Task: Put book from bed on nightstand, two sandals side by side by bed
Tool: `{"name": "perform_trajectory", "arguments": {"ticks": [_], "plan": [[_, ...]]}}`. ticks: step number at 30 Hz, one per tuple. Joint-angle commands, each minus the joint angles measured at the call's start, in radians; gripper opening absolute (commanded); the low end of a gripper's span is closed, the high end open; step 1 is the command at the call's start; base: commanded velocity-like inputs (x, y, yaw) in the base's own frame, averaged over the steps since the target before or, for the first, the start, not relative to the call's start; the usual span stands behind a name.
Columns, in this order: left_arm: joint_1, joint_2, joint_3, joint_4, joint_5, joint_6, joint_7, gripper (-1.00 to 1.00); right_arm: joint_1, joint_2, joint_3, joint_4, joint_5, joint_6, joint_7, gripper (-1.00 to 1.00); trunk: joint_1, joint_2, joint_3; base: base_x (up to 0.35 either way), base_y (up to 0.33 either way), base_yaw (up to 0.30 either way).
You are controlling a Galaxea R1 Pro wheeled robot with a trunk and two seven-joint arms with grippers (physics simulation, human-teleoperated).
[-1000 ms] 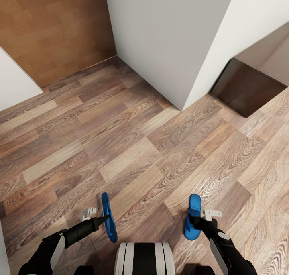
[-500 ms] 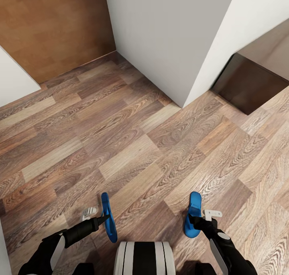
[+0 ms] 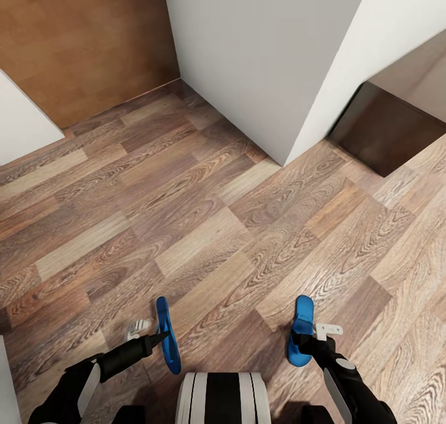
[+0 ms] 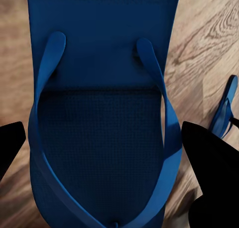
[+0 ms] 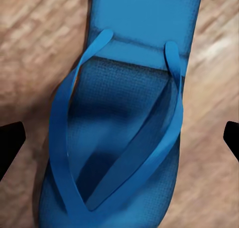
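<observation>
I carry the two sandals, one in each gripper, low over the wood-plank floor. My left gripper (image 3: 152,333) is shut on a blue sandal (image 3: 167,336) held on edge; in the left wrist view its sole and thong straps (image 4: 102,113) lie between the black fingers (image 4: 211,173). The right gripper (image 3: 314,336) is shut on the other blue sandal (image 3: 301,332), seen close between the fingertips (image 5: 10,143) as sandal (image 5: 124,133). That right sandal (image 4: 224,111) also shows in the left wrist view. The book, the bed and the nightstand are out of view.
A white wall corner (image 3: 282,102) juts toward me ahead. A dark brown low piece of furniture (image 3: 378,136) stands right of it. Another white wall (image 3: 21,121) is at the left, with a brown wooden panel (image 3: 80,40) behind. Plank floor (image 3: 204,226) lies between.
The whole view has shifted slightly, so the camera has moved. Both sandals stay held in the grippers as before.
</observation>
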State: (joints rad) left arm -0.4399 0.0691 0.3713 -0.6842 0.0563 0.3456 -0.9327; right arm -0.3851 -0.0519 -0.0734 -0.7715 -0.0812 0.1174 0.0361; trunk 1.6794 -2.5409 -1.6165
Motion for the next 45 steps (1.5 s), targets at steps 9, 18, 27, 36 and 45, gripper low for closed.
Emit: {"name": "perform_trajectory", "arguments": {"ticks": [9,18,27,36,45], "plan": [[0.000,-0.001,0.001,0.000,0.004,0.010,-0.002,-1.00,0.000,0.000,-0.002,-0.002,-0.009,0.005,0.004,1.00,0.000,0.000,-0.001,0.083,0.000,0.000],[0.000,-0.001,0.001,0.000,0.006,0.010,-0.003,-1.00,0.000,0.000,-0.002,-0.002,-0.009,0.005,0.004,1.00,0.000,0.000,-0.001,0.006,0.000,0.000],[0.000,0.000,0.001,0.000,0.005,0.010,-0.002,-1.00,0.000,0.000,-0.002,-0.002,-0.009,0.005,0.004,1.00,0.002,-0.001,-0.016,0.000,0.000,0.000],[0.000,0.000,0.001,0.000,0.005,0.010,-0.003,-1.00,0.000,0.000,-0.002,-0.002,-0.009,0.005,0.004,1.00,0.003,-0.002,-0.031,0.000,0.000,0.000],[0.000,0.000,0.001,0.000,0.005,0.010,-0.003,-1.00,0.000,0.000,-0.002,-0.002,-0.009,0.005,0.004,1.00,0.005,-0.003,-0.043,0.000,0.000,0.000]]}}
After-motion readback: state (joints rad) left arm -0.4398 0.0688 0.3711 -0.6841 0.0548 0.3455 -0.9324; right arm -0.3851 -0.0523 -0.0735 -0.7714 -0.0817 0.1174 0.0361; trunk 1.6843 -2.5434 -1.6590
